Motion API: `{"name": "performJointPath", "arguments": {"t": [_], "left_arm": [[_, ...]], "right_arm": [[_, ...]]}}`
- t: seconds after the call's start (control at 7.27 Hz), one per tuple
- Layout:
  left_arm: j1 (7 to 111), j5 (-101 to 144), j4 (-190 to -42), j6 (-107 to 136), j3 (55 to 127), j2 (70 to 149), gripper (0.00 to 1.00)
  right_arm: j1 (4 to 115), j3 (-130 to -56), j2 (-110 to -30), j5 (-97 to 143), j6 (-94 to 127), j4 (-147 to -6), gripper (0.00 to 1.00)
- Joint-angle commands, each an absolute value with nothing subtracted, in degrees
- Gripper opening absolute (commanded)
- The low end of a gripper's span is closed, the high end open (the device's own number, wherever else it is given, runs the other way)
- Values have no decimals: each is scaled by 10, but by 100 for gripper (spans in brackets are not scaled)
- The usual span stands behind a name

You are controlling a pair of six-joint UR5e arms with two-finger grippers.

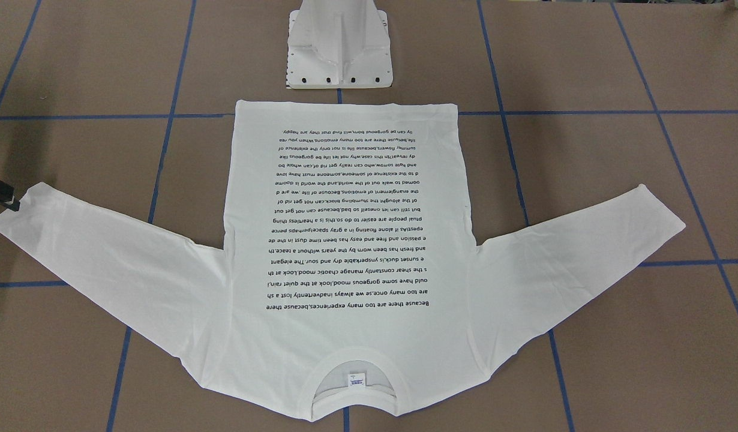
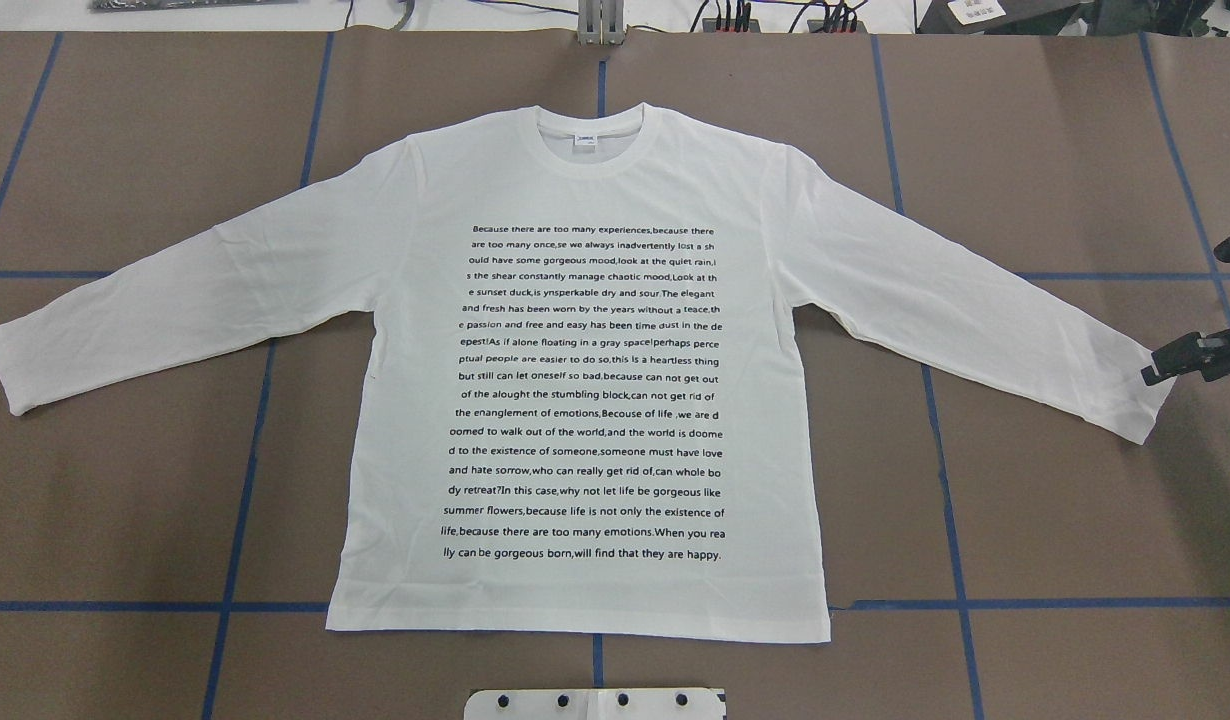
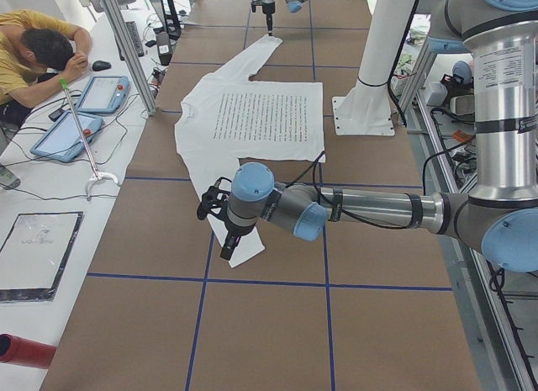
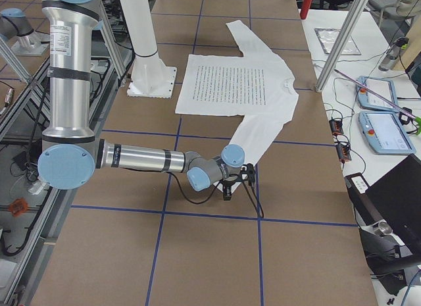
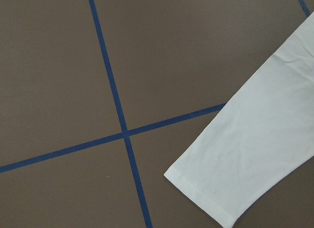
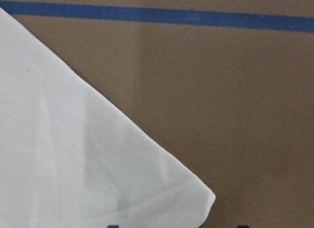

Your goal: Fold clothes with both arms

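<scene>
Well, reading from my left: the left gripper point(image 3: 224, 250) hangs over the end of the left sleeve point(image 2: 125, 300). It shows only in the side camera, with its jaws wide open and holding nothing. Its wrist camera shows the left cuff point(image 5: 206, 189) lying flat on the table point(image 5: 73, 66), with no fingers in the shot.

The T-shirt point(image 2: 585, 400) is spread flat with the print up. Its collar point(image 2: 595, 165) lies on the far side from me and its hem by the base, so the body's long axis runs straight away from the robot. Each sleeve reaches outward and slants back toward the robot's side.

On the right, the right gripper point(image 2: 1155, 374) sits at the outer edge of the right cuff point(image 2: 1140, 415). Two dark tips just enter the bottom of its wrist camera, set apart, with the cuff corner between them — I read that as spread jaws with nothing gripped.

Each arm is nearest its own cuff, and I judge the fold runs inward along the sleeve toward the body.
</scene>
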State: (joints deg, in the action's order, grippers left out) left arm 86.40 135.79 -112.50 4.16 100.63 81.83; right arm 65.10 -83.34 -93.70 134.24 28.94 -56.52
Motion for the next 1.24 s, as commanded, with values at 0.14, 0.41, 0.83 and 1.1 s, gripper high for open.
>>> {"name": "performJointPath", "arguments": {"t": [0.14, 0.41, 0.83, 1.1], "left_arm": [[864, 1358, -1125, 41, 1006, 818, 100], [864, 1348, -1125, 41, 1006, 818, 100], [864, 1348, -1125, 41, 1006, 818, 100], [864, 1348, -1125, 42, 1006, 818, 100]], "right_arm": [[650, -811, -923, 1341, 291, -564, 72], [650, -810, -923, 1342, 297, -564, 57], [650, -802, -924, 1342, 297, -563, 0], [651, -815, -925, 1346, 298, -562, 0]]}}
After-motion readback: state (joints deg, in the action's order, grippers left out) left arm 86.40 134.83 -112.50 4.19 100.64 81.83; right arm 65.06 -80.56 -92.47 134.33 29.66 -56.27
